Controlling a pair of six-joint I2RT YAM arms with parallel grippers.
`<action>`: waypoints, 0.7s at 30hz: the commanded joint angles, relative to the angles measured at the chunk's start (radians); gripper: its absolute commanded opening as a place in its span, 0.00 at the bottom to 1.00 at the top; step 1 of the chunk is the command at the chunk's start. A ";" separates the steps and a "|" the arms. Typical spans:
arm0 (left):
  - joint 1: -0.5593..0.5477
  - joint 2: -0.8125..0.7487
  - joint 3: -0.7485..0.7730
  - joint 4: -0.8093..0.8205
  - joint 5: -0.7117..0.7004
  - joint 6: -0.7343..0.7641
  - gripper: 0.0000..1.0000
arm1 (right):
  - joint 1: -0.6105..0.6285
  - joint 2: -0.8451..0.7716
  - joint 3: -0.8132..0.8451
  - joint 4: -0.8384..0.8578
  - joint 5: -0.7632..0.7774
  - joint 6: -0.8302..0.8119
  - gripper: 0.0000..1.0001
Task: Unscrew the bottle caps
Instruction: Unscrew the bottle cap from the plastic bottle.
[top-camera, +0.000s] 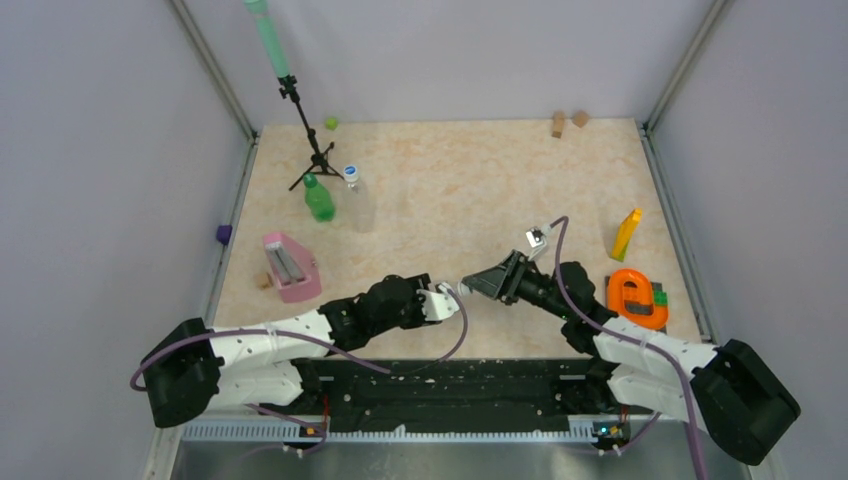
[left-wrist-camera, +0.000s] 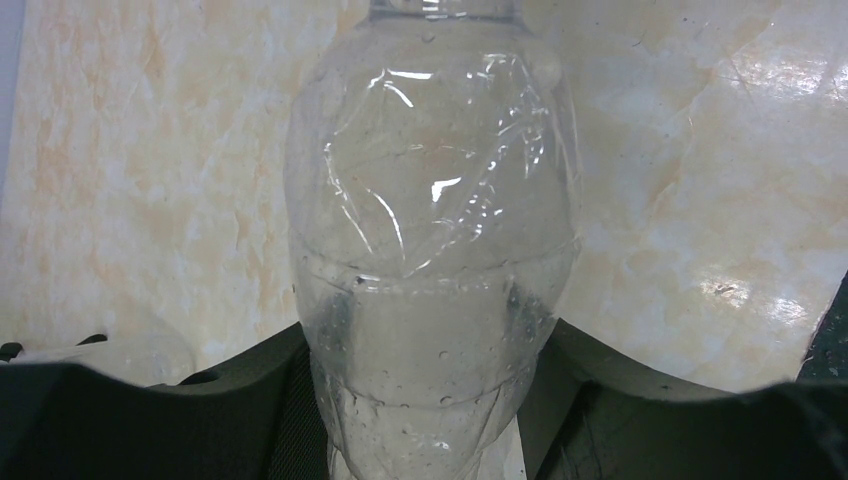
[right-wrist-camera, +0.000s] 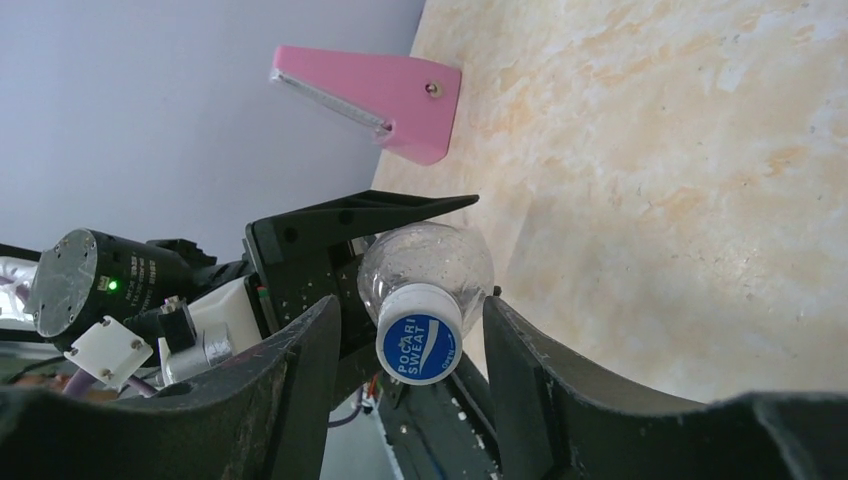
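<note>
End effectors, from above: left end effector (top-camera: 452, 296) and right end effector (top-camera: 472, 284) meet tip to tip over the table (top-camera: 450, 180).
Other bottles: green bottle (top-camera: 319, 200) and second clear bottle (top-camera: 359, 205) stand far left.
Left wrist: left end effector clamps the clear bottle (left-wrist-camera: 430, 250) by its body.
Right wrist: blue cap (right-wrist-camera: 420, 347) sits between the parted jaws, a gap each side.
</note>
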 joint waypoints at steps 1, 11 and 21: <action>-0.004 -0.022 0.027 0.033 0.014 -0.005 0.00 | -0.007 0.018 0.012 0.050 -0.027 0.037 0.49; -0.005 -0.028 0.022 0.041 0.023 -0.007 0.00 | -0.007 0.053 0.017 0.049 -0.064 0.004 0.37; -0.005 -0.017 0.013 0.056 0.009 -0.005 0.00 | -0.007 0.021 0.010 0.015 -0.053 -0.028 0.32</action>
